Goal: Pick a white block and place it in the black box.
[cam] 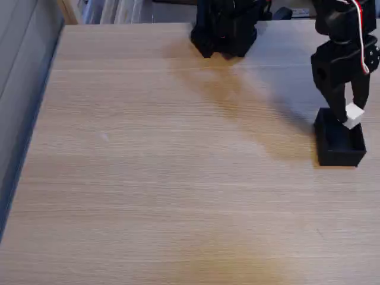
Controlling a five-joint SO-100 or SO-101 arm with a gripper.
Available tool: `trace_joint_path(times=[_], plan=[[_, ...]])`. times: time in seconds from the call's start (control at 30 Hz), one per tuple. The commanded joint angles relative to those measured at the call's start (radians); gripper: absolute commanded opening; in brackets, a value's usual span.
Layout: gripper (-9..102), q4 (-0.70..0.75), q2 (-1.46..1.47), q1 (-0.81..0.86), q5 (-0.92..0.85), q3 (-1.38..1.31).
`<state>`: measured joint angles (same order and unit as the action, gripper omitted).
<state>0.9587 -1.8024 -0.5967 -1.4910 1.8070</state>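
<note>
Bare wood-grain counter (178,178) fills the near part of the fixed view. Far right: black box (339,155), open-topped, sits on the counter near the right edge. Black arm reaches down from the top right, red and white wires along it. Jaws (350,114) point down over the box's far rim, opening around the white block (354,115), which hangs tilted just above the box opening. Arm base (225,29) stands at the counter's far edge, centre.
</note>
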Motion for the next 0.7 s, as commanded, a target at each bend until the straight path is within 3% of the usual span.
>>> trace_joint_path(times=[0.0,0.2,0.3,0.67], plan=[[17,0.002,-0.011,0.011,-0.008,-0.032],[14,0.011,-0.072,0.043,-0.035,0.012],[0,0.012,-0.13,0.064,-0.048,0.052],[0,-0.011,-0.569,0.282,-0.189,0.522]])
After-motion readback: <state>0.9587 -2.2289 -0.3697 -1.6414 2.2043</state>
